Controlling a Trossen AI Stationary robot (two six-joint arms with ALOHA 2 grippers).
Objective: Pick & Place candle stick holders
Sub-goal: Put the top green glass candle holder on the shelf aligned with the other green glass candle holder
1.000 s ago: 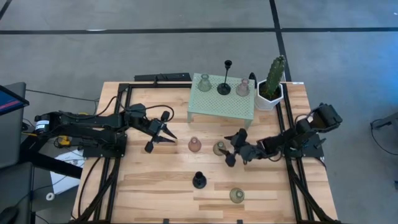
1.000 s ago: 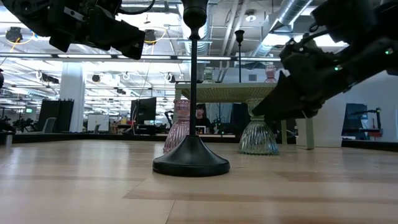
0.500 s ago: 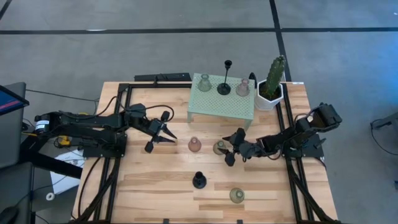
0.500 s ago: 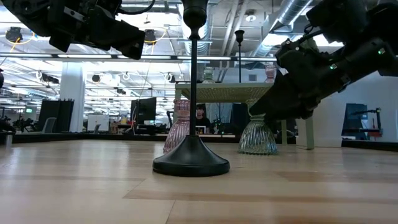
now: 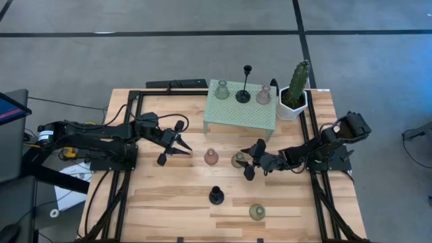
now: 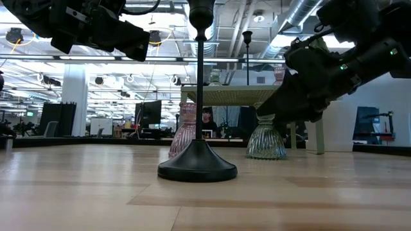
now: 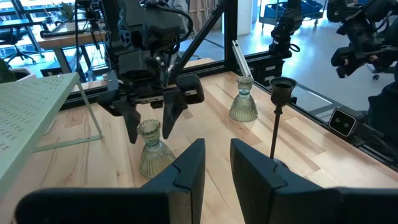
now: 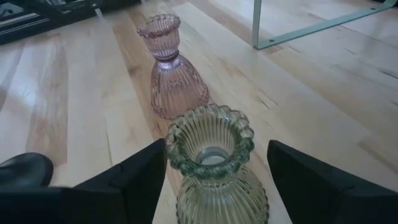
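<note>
The right claw (image 8: 211,171) is spread wide with a finger on either side of a green candle stick holder (image 8: 214,165), not gripping it, near the worktop (image 5: 169,202) centre. A pink holder (image 8: 174,78) stands just beside. The left claw (image 5: 177,150) hovers open toward the left edge.

Around the pale wooden bench (image 5: 169,202) we see a grey floor (image 5: 202,61) crossed by dark lines. Beyond the bench, level across it, we look into a large open hall with exposed silver ducts (image 6: 302,13) and strip lights overhead, white columns (image 6: 75,96) and dark monitors (image 6: 151,112) on distant desks.
</note>
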